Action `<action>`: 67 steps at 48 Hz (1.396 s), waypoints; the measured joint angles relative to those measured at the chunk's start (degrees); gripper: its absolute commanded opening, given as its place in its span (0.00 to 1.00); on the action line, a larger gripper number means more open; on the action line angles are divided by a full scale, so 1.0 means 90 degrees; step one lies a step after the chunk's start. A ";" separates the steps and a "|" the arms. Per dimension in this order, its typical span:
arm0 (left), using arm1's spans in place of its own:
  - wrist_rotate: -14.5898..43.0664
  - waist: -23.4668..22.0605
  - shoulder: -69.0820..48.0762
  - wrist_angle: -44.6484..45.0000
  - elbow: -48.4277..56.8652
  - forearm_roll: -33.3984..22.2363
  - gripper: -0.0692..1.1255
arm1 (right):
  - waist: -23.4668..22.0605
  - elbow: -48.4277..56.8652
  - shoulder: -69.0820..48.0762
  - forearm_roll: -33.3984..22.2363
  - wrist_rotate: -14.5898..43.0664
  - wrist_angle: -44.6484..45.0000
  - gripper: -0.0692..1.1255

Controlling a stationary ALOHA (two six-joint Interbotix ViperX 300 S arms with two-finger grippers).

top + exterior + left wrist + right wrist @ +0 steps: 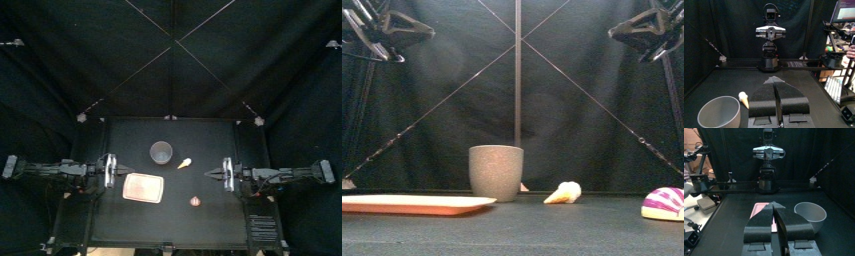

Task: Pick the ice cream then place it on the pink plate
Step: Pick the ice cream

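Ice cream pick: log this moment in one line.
stage: not started | ice cream: on table beside grey cup | pink plate: left | left end effector: shut, parked | right end effector: shut, parked

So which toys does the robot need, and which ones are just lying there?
Needed for the job: ice cream; pink plate.
Just lying about: grey cup; purple and white toy.

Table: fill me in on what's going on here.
Nothing is being handled yet. Both arms rest at the sides of the table, the left gripper and right gripper shut and empty. The ice cream lies beside the grey cup, untouched. The pink plate sits nearer the front, and a purple striped toy lies to its right.
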 measured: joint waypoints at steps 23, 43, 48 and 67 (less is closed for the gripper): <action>0.0127 0.0156 0.0000 0.0000 0.0029 0.0449 0.03 | -0.0771 -0.0645 0.1445 -0.0830 0.0039 0.0518 0.28; 0.0127 0.0176 -0.0010 0.0010 0.0059 0.0439 0.03 | -0.1191 -0.0908 0.3066 -0.0625 0.0156 0.1182 0.95; 0.0127 0.0195 -0.0010 0.0000 0.0059 0.0439 0.03 | -0.1211 -0.0967 0.3516 -0.0645 0.0127 0.1211 0.94; 0.0127 0.0205 -0.0020 0.0010 0.0098 0.0420 0.03 | -0.1797 -0.2031 0.5596 -0.1123 0.0117 0.2236 0.92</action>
